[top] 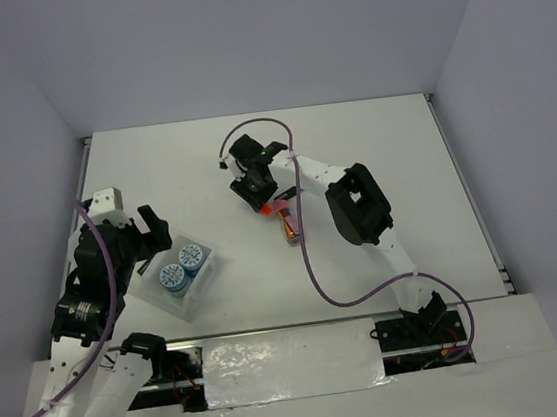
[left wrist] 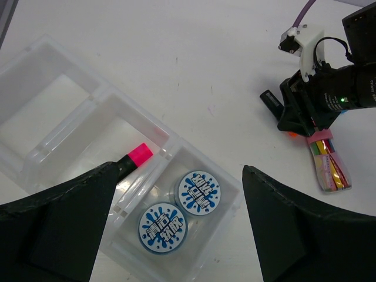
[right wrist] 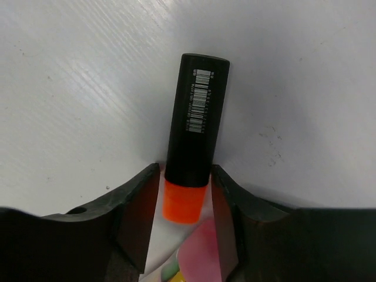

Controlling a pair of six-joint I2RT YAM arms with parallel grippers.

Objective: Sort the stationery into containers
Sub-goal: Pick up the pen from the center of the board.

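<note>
Right gripper [right wrist: 187, 176] is narrowed onto the orange-capped marker [right wrist: 197, 117], fingers [right wrist: 138, 211] pressed to both sides where the cap meets the black body. The marker lies flat on the table [right wrist: 70, 88], body pointing away from the wrist. Just beside the cap lies a clear pack of coloured strips [left wrist: 329, 167]. The right arm reaches from its near-edge base forward and left to mid-table, elbow bent, wrist tipped down. Left gripper [left wrist: 181, 170] is spread wide, holding nothing, over the joined trays [left wrist: 100, 94] on the left side. The left arm is folded close to its base. Two blue rolls [left wrist: 198, 192] sit side by side in one compartment, with a pink-capped marker [left wrist: 136, 156] in the next.
</note>
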